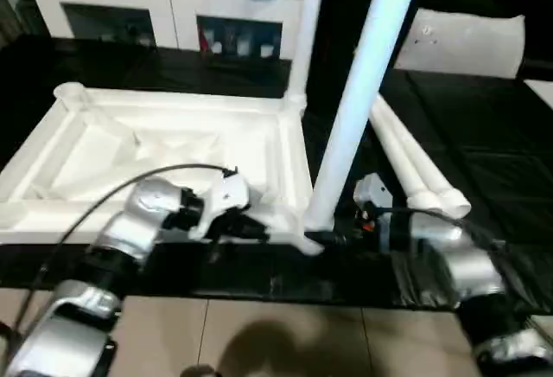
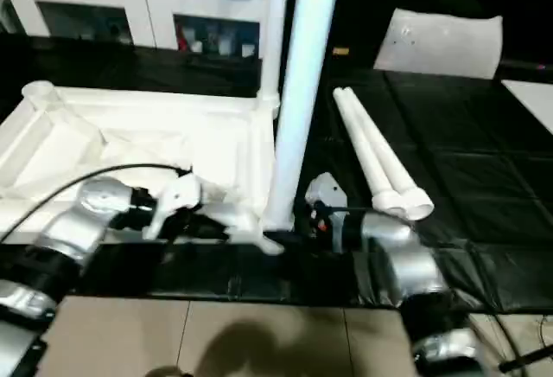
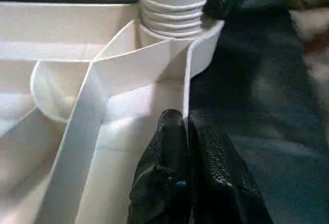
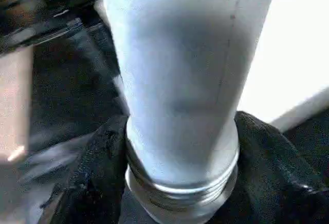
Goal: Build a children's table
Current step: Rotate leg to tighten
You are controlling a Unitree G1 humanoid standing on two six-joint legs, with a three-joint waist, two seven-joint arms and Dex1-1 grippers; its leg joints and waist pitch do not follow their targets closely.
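Note:
The white tabletop (image 1: 177, 148) lies upside down on the black table, ribs up. One white leg (image 1: 304, 31) stands upright in its far right corner socket. A second leg (image 1: 356, 105) stands tilted in the near right corner socket (image 3: 203, 49), its threads (image 3: 172, 8) still showing above the socket. My right gripper (image 4: 180, 147) is shut on this leg just above the threads, one finger (image 4: 95, 167) on each side. My left gripper (image 3: 186, 126) is shut on the tabletop's thin near rim wall, close to that corner. Two more legs (image 1: 415, 165) lie side by side on the table to the right.
A white panel sits at the back right. A white cabinet (image 1: 164, 5) stands behind the table. A black cable (image 1: 112, 191) arcs over my left forearm. The table's near edge (image 1: 276, 295) meets a tan floor.

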